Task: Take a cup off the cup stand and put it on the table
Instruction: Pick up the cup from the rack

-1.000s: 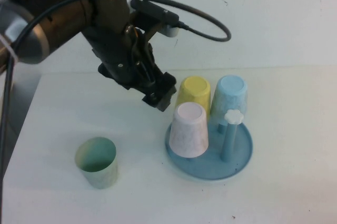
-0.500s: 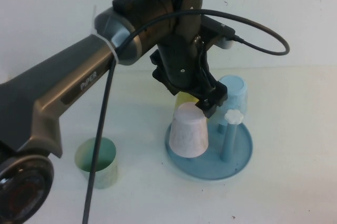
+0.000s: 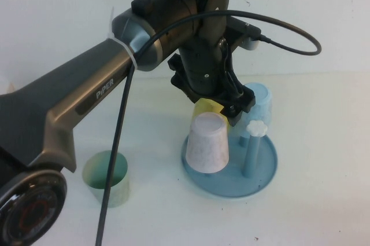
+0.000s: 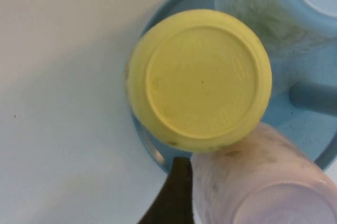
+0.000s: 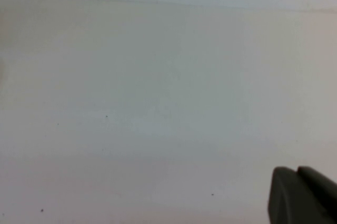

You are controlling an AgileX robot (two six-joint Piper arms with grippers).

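Table [image 3: 324,107]: broad, white. Cup stand [image 3: 263,181] mid-right. Left gripper [image 3: 237,110] over stand, above yellow cup [image 4: 200,79]; jaws open. Right gripper [image 5: 303,195] off elsewhere, can't tell. Cup [image 3: 206,142] inverted on stand, front-left; prob. light, stiff, slick — pinch tapered sidewall.

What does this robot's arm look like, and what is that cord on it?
The left arm is smooth grey metal with "PiPER" lettering and a white band; its wrist and the left gripper, above the cup stand, are black. A black cable loops over it. Of the right gripper, over the table, only a dark tip shows.
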